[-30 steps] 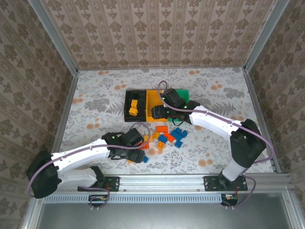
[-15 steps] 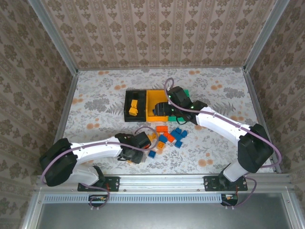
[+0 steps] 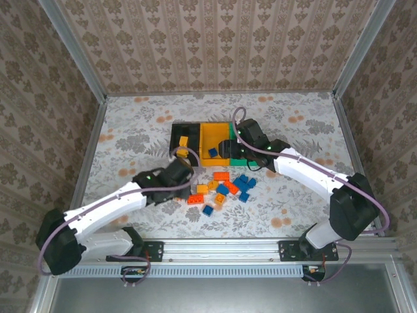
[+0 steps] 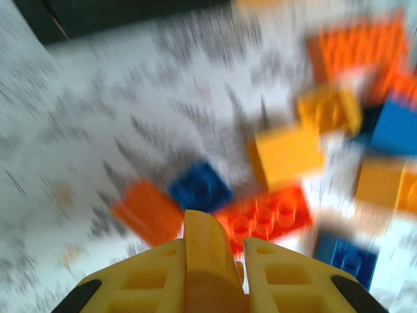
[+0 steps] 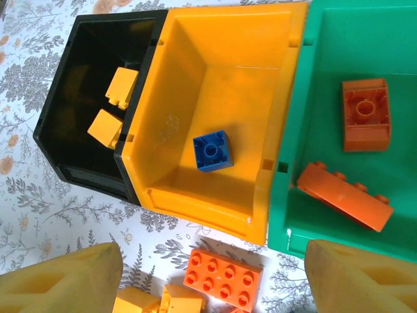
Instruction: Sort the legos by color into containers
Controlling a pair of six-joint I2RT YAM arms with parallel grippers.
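Surroundings: table (image 3: 130, 124) laid with floral cloth, patterned walls (image 3: 215, 45) on three sides, metal rail (image 3: 215, 249) along the near edge.

Loose bricks (image 3: 225, 186): blue, orange-red and yellow-orange mixed, scattered on the cloth just in front of the bins, between the two arms. From the left wrist, heavily blurred: a flat orange-red brick (image 4: 264, 218), a blue one (image 4: 201, 188) and a yellow one (image 4: 287, 155) below the fingers.

In the way: right arm (image 3: 306, 173) lying across most of the green bin in the top view.

Bins, joined in a row:
- black bin (image 5: 58, 111), left end; two yellow bricks (image 5: 122, 87) inside.
- yellow bin (image 5: 176, 72), middle; one blue cube (image 5: 212, 150) on its floor.
- green bin (image 5: 313, 78), right end; two orange-red bricks inside, one short (image 5: 365, 114), one long and tilted (image 5: 345, 195).
- just outside the yellow bin's near wall, an eight-stud orange-red brick (image 5: 225, 280) on the cloth.

Left arm (image 3: 111, 205): stretched diagonally from its base toward the near side of the black bin. Left gripper (image 4: 215, 242): fingers close together, clamped on a yellow-orange piece (image 4: 203, 228) (outline soft from blur).

Right gripper (image 5: 212, 261): above the seam of the yellow and green bins, fingers spread wide, nothing between them.
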